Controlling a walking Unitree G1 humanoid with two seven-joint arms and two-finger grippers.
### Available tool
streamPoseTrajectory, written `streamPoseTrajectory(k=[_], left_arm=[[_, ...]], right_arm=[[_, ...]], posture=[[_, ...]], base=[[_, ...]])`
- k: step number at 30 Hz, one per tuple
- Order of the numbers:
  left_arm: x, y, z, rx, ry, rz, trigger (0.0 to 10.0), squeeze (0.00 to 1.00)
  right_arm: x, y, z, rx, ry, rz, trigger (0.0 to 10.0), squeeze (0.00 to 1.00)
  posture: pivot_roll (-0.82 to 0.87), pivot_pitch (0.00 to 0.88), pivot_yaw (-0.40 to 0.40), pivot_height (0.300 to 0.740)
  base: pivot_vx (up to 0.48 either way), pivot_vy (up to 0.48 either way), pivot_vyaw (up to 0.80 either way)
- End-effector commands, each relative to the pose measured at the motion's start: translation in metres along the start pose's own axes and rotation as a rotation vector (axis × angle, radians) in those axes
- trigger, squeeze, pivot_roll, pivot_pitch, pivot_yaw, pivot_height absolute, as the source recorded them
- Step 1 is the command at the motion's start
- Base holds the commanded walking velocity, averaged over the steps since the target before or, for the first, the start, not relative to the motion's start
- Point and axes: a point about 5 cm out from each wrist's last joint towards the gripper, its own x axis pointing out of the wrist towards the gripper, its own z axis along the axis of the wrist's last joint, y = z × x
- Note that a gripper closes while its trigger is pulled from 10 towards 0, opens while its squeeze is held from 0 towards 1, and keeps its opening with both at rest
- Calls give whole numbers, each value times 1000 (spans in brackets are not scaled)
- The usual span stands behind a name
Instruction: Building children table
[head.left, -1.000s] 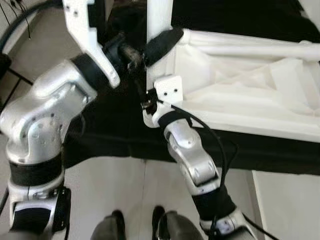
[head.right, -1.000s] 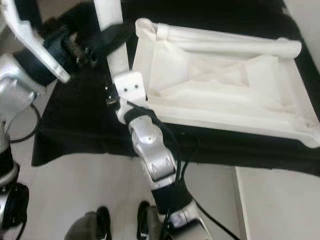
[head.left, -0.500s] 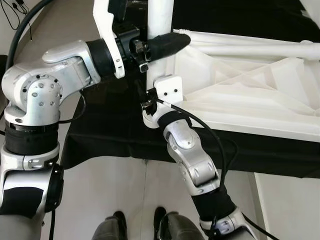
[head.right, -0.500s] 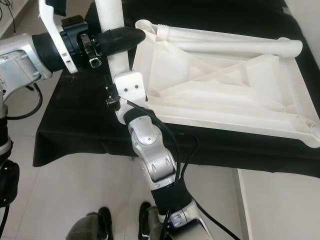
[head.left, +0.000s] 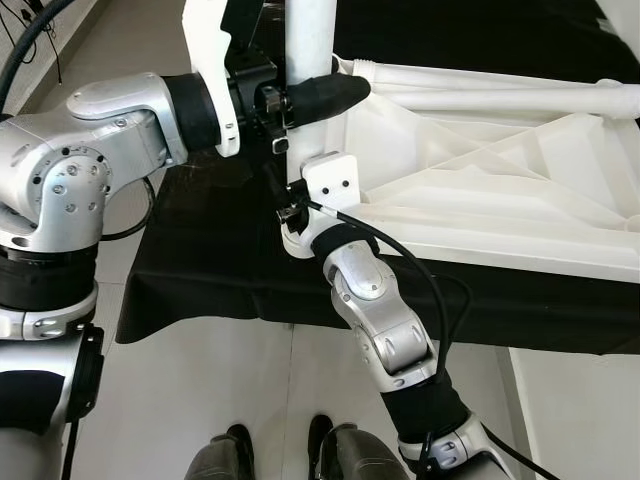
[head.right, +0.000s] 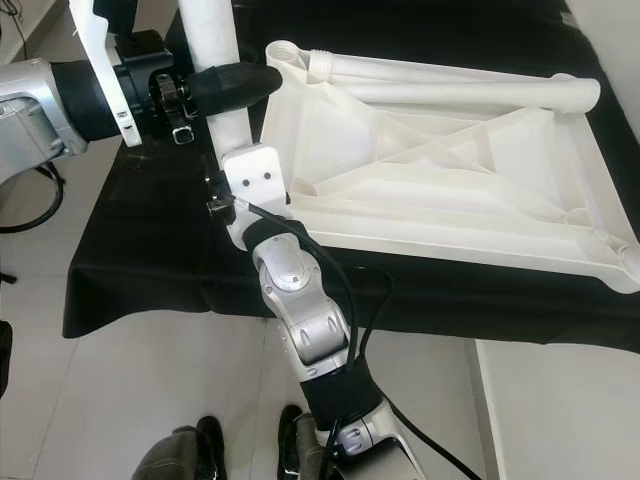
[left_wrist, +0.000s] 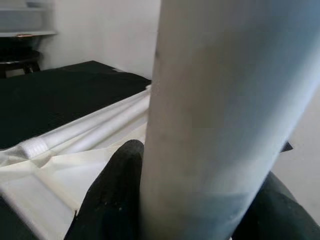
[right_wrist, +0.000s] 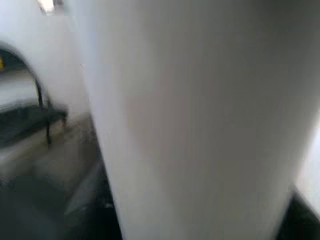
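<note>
The left gripper (head.left: 305, 95) reaches in from the robot's left and clamps its 2 black fingers (left_wrist: 112, 197) around a white table leg (head.left: 311, 40), a thick round tube that stands upright at the near left corner of the white tabletop frame (head.right: 450, 190). In the left wrist view 1 finger shows on each side of the tube, pressed against it, so this gripper is closed on the leg. Below it, the right gripper (head.left: 300, 215) comes up from under the same leg, its white wrist plate (head.left: 333, 180) lying flat against the tube just under the left gripper; the right wrist view is blurred and shows the tube very close, and I cannot tell whether this gripper's fingers are closed on the leg or apart. The tabletop frame lies upside down to the right of both grippers, its ribbed underside facing up, with diagonal braces crossing it and a round socket at each corner that can be made out. 2 more white leg tubes (head.right: 450, 90) lie flat along its far edge, well beyond the left gripper. The frame rests on a worktop covered by a black cloth (head.left: 200, 270), whose near edge hangs just in front of the right arm. Below it lies a pale tiled floor (head.left: 230, 380).
</note>
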Motion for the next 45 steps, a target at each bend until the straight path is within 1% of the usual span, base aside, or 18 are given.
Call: streamPoseTrajectory(k=[1, 4, 5, 6, 8, 9, 11, 13, 14, 15, 19, 24, 28, 29, 30, 31, 39, 45], left_arm=[[2, -13, -11, -44, 60, -104, 0, 0], [0, -13, -11, -41, 64, -106, 0, 0], [-1, -14, -11, -40, 65, -108, 0, 0], [-1, -14, -11, -40, 65, -108, 0, 0], [-1, -16, -11, -34, 66, -114, 0, 0], [-1, -16, -11, -34, 66, -114, 0, 0], [-2, -18, -11, -32, 67, -117, 0, 0], [-4, -24, -10, -24, 69, -126, 0, 0], [-4, -24, -10, -24, 69, -126, 0, 0], [-4, -26, -9, -21, 69, -130, 0, 0], [-5, -28, -8, -19, 68, -134, 0, 0], [-11, -37, -3, -10, 55, -154, 0, 0], [-17, -45, 4, 12, 19, -201, 0, 0], [-19, -49, 7, 18, -5, -226, 0, 0], [-19, -49, 7, 18, -5, -226, 0, 0], [-21, -53, 11, 15, -42, -265, 0, 0], [-18, -49, 11, -14, -96, -301, 0, 0], [-4, -44, 14, -16, -141, -309, 0, 0]], right_arm=[[5, 16, -14, 101, 90, 57, 10000, 1000], [10, 14, -4, 121, 46, 119, 10000, 1000], [16, 10, 11, 144, -21, 232, 10000, 1000], [16, 10, 11, 144, -21, 232, 10000, 1000], [23, 6, 32, 141, -102, 423, 10000, 1000], [23, 6, 32, 141, -102, 423, 10000, 1000], [26, 1, 38, 134, -114, 498, 10000, 1000], [31, -15, 50, 30, -126, 665, 10000, 443], [31, -15, 50, 30, -126, 665, 10000, 443], [32, -21, 55, -5, -130, 712, 10000, 0], [35, -27, 58, -34, -127, 739, 10000, 0], [45, -36, 68, -99, -120, 840, 10000, 0], [47, -36, 70, -54, -114, 913, 10000, 0], [46, -34, 70, -32, -113, 957, 1882, 0], [46, -34, 70, -32, -113, 957, 1882, 0], [44, -31, 71, 9, -115, 1027, 0, 0], [41, -24, 72, 40, -144, 1127, 0, 0], [41, -20, 72, 35, -159, 1165, 0, 0]], posture=[[-155, 295, -71, 740], [-156, 297, -72, 740], [-157, 302, -73, 740], [-157, 302, -73, 740], [-160, 302, -73, 740], [-160, 302, -73, 740], [-159, 302, -74, 740], [-153, 307, -75, 740], [-153, 307, -75, 740], [-153, 307, -75, 740], [-151, 309, -75, 740], [-146, 313, -77, 740], [-144, 307, -83, 740], [-144, 302, -86, 740], [-144, 302, -86, 740], [-145, 296, -89, 740], [-147, 276, -91, 740], [-147, 258, -90, 740]], base=[[0, 0, 0], [0, 0, 0], [0, 0, 0], [0, 0, 0], [0, 0, 0], [0, 0, 0], [0, 0, 0], [0, 0, 0], [0, 0, 0], [0, 0, 0], [0, 0, 0], [0, 0, 0], [0, 0, 0], [0, 0, 0], [0, 0, 0], [0, 0, 0], [0, 0, 0], [0, 0, 0]])
